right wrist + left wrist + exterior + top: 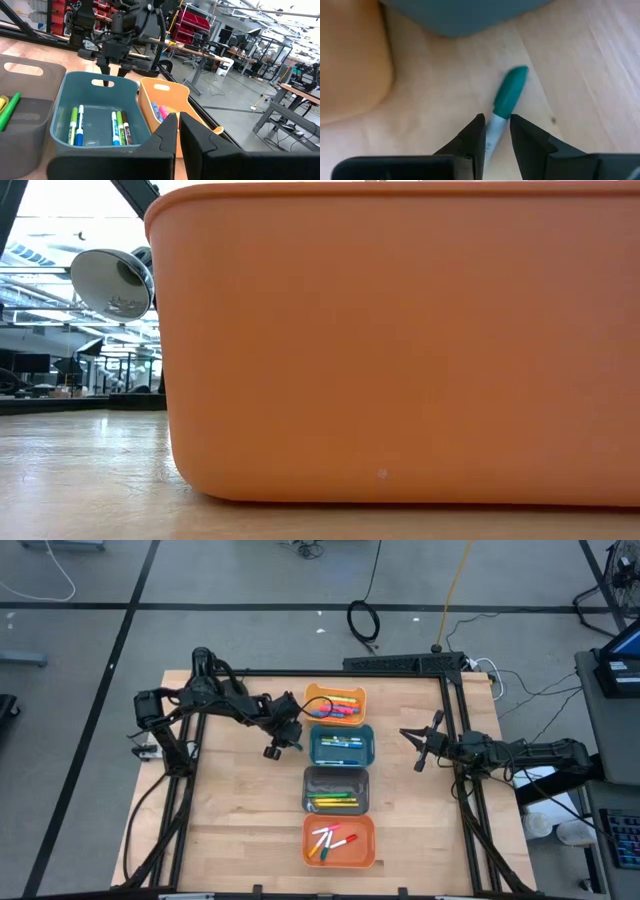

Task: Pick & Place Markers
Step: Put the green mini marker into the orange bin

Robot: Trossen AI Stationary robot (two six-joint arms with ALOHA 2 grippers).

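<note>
My left gripper (496,131) (288,738) hovers over the wood just left of the teal bin (341,745), part open around a marker (506,102) with a white barrel and a green cap. The right wrist view shows it beyond that bin (114,67). The light orange bin (335,705), the teal bin, the grey bin (336,790) and the orange bin (338,840) stand in a column and hold several markers each. My right gripper (178,127) (420,745) waits shut at the table's right edge, holding nothing. My left gripper has the marker's white barrel (494,129) between its two parted fingers, slanting down from the table's left side. The green cap (512,89) sticks out past the fingertips toward the teal bin. I cannot tell whether the marker is clear of the wood.
The orange bin's wall (400,340) fills the low view. A black frame (455,740) runs along the table's edges. Bare wood (240,810) lies left of the bins and more (410,810) lies right of them.
</note>
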